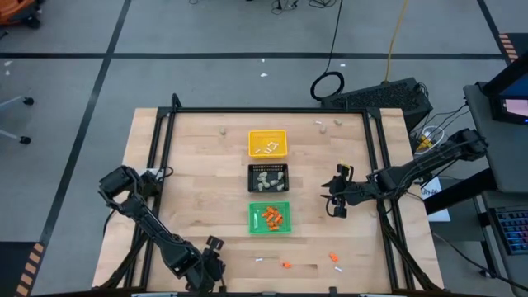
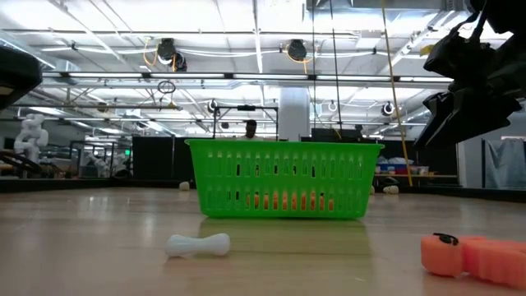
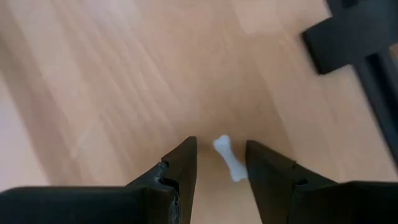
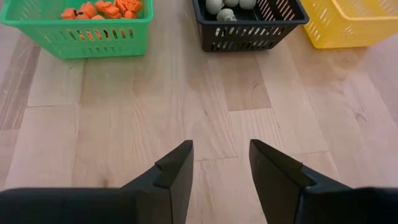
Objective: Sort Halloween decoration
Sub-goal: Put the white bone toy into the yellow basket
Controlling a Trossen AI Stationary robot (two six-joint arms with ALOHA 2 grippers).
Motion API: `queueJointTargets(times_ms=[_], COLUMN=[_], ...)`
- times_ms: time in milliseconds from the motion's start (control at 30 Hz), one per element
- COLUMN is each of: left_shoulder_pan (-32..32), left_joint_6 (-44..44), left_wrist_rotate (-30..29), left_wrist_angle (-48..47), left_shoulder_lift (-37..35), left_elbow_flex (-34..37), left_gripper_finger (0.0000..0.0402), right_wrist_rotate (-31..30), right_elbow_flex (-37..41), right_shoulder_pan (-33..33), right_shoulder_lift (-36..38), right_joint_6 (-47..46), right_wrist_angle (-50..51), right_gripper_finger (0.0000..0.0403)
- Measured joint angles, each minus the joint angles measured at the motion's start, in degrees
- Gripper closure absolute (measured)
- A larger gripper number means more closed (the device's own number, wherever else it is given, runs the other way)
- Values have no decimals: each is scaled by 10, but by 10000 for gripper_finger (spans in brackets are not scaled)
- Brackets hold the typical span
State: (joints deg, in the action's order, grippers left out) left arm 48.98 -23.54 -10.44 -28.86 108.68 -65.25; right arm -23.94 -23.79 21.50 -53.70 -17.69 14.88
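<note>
My left claw point(image 3: 219, 180) hangs part-open over a white bone point(image 3: 229, 158) at the table's point(image 1: 190, 198) near edge — its long axis slanting across the gap; my right claw point(image 4: 219, 168) waits empty, half-spread.

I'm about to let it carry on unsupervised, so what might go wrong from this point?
The left gripper has open jaws around a small white bone lying askew; closing could flick it away. Orange pieces lie near the table's front edge and might get knocked off. The right gripper is empty and faces the green tray, which a forward move could shove.
</note>
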Motion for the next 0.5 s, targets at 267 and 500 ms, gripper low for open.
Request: queueJointTargets(times_ms=[267, 500], left_shoulder_pan=[-9, -28], left_joint_6=[5, 73], left_wrist_rotate=[-28, 31], left_wrist_angle=[-11, -99], left_shoulder_lift=[-8, -20], left_elbow_flex=[-15, -99], left_gripper_finger=[267, 267], right_wrist_rotate=[0, 0], right_elbow_flex=[0, 0], right_shoulder_pan=[0, 0], right_shoulder_lift=[0, 0], right_joint_6=[0, 0], right_wrist_angle=[0, 0], right_gripper_finger=[261, 261])
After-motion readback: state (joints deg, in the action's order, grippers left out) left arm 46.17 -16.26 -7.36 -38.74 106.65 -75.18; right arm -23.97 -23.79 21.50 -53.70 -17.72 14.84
